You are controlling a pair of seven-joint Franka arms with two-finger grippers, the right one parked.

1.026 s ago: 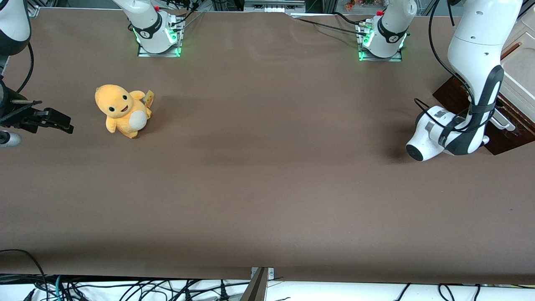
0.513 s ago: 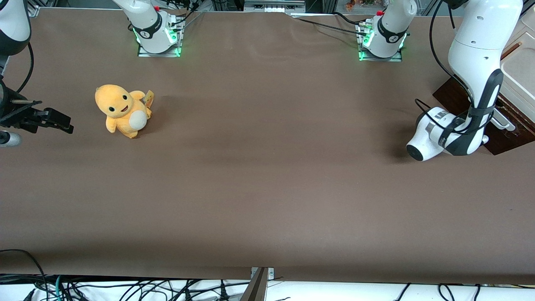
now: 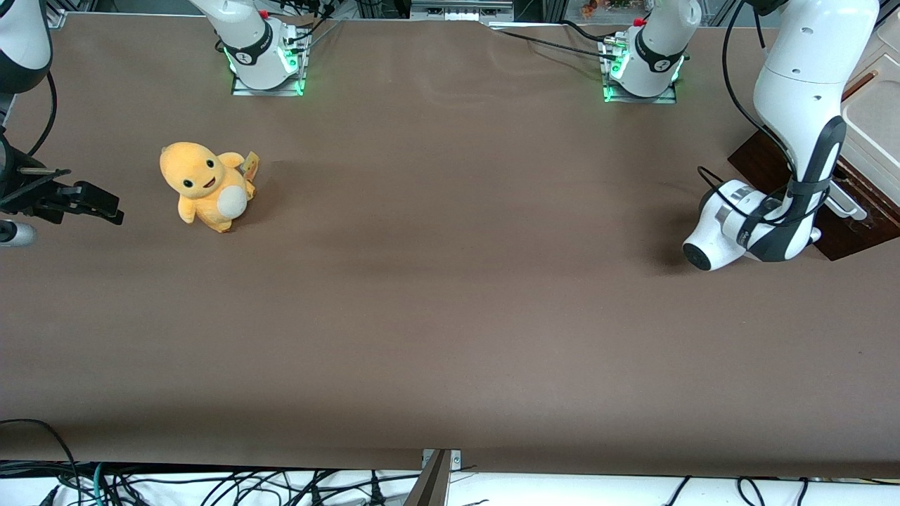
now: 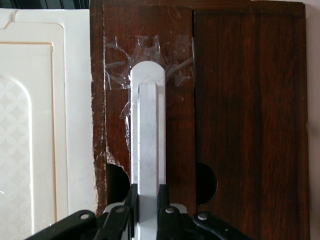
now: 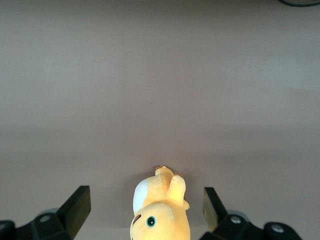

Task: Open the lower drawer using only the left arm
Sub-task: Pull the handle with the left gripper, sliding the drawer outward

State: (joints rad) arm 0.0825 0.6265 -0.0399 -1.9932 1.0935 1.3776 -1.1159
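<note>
One lower drawer (image 3: 851,235) with one white bar handle (image 4: 147,145), clamped by one gripper (image 4: 147,207); one yellow plush toy (image 3: 205,185) toward the parked arm's end of the one table (image 3: 450,316).

Hand (image 4: 147,210) clamps the dark-brown lower drawer's (image 4: 245,125) white bar handle (image 4: 147,145)

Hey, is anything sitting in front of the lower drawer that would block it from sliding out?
Nothing visible does. The gripper is shut on the white handle of the lower drawer; the plush toy sits toward the parked arm's end.
</note>
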